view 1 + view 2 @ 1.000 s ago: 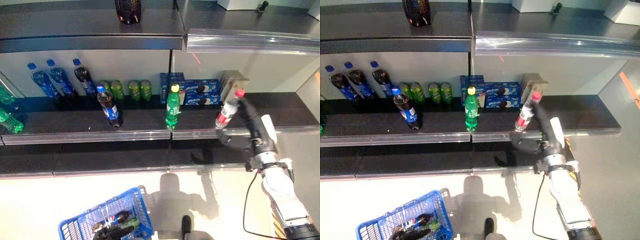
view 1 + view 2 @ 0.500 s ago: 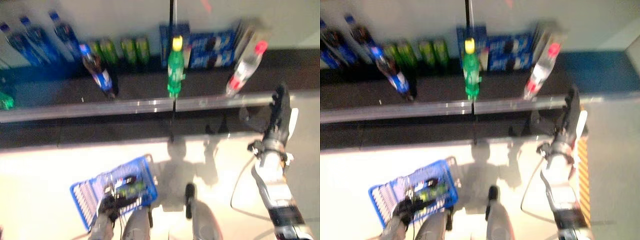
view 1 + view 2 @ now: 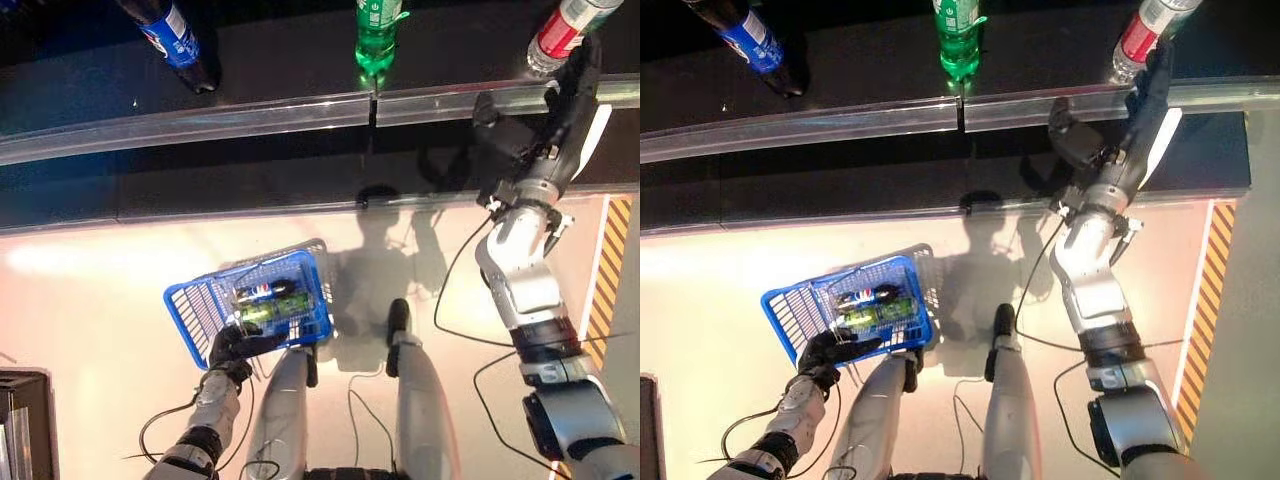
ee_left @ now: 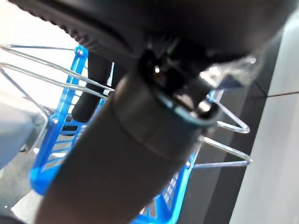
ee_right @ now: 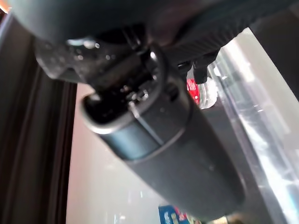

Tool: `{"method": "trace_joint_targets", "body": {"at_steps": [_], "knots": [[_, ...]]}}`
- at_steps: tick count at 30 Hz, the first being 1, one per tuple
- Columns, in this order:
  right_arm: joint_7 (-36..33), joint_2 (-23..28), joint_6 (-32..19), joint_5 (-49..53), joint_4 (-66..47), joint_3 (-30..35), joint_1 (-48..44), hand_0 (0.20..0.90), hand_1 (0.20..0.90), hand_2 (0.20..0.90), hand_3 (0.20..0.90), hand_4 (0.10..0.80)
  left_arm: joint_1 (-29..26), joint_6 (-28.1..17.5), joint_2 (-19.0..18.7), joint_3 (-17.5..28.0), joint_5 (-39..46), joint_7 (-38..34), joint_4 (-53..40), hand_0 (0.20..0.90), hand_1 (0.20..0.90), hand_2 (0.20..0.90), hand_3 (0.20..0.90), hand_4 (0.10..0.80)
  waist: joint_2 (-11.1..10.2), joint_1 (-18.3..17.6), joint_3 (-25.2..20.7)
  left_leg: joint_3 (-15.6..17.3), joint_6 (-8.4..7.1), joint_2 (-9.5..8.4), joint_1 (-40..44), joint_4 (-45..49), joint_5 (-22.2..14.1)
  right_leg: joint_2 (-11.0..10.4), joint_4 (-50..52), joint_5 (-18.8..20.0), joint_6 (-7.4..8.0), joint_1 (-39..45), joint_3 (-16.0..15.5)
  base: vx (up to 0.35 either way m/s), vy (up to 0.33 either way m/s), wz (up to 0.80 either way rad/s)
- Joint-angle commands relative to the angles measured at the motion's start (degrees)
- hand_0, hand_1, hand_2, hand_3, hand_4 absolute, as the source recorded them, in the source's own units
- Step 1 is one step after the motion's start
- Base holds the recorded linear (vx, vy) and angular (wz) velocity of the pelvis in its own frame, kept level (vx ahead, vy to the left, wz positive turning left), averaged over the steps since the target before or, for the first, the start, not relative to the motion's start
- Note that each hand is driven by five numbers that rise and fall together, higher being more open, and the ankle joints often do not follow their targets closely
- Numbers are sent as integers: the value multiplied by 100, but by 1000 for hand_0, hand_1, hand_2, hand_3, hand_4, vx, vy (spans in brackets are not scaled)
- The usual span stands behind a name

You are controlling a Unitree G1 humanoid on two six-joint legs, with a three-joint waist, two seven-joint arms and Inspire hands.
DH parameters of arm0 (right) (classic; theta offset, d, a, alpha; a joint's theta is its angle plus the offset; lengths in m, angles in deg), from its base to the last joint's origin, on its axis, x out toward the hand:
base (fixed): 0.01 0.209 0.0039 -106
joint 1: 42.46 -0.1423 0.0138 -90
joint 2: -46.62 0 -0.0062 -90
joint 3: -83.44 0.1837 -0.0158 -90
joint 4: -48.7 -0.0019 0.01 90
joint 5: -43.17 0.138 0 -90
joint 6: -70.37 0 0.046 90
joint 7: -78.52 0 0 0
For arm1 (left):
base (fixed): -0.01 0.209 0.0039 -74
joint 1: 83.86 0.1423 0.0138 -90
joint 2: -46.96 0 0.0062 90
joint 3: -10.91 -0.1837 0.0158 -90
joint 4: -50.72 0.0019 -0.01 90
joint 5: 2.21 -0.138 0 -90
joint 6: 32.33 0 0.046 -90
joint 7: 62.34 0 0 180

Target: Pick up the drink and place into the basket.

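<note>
A clear drink bottle with a red label (image 3: pixel 560 27) stands at the front edge of the dark shelf, at the right. My right hand (image 3: pixel 548 130) is open, its fingers straight up beside the bottle's right side and its thumb standing out to the left below it. The right wrist view shows the red label (image 5: pixel 197 91) past the hand (image 5: pixel 177 140). My left hand (image 3: pixel 238 345) is shut on the wire handles (image 4: pixel 46 70) of the blue basket (image 3: pixel 185 300), which hangs low in front, left of centre. A dark bottle and a green drink lie in it.
A green bottle (image 3: pixel 375 30) and a cola bottle with a blue label (image 3: pixel 172 38) stand further left behind the shelf's clear front rail (image 3: pixel 250 112). A lower dark shelf runs below it. Yellow-black floor tape (image 3: pixel 605 270) lies at the right. A dark box (image 3: pixel 25 420) stands at the lower left.
The camera has tilted down, so the shelf has slid up the picture. My right hand stays open by the red-labelled bottle. The blue basket still hangs from my left hand.
</note>
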Motion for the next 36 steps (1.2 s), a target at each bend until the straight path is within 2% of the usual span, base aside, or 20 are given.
{"method": "trace_joint_targets", "body": {"at_steps": [1,7,17,25,36], "knots": [[-293,753,-239,-63,-585,167,-822,900,900,900,900,800,853,-136,-35,-135,45,126,-351,300,300,300,200,100,57,168,-109,-347,99,-8,-272,145,547,-136,274,-303,-44,293,-12,0,0,0],[-788,1064,74,274,-377,95,-1505,900,900,900,900,800,886,-34,-124,-216,79,112,-501,300,300,300,200,100,60,294,-109,-394,95,-25,-369,101,659,-112,213,-316,-84,266,-72,46,-14,2],[-1032,1240,306,428,-280,-41,-1970,900,900,900,900,800,1020,30,-216,-218,86,122,-660,300,300,300,200,100,71,409,-108,-456,135,-64,-502,85,649,-100,265,-356,-113,154,-106,48,-18,1],[-611,985,562,30,-1315,99,-1419,900,900,900,900,800,1135,3,-170,-95,29,154,-663,300,300,300,200,100,50,297,-108,-368,168,-57,-514,81,597,-57,236,-340,-124,109,-27,22,2,0],[-251,618,454,-539,-2199,294,-651,900,900,900,900,800,1154,-74,-39,24,44,170,-659,300,300,300,200,100,37,72,-108,-200,164,-11,-417,215,555,-27,232,-347,-133,189,116,3,15,-1]]}}
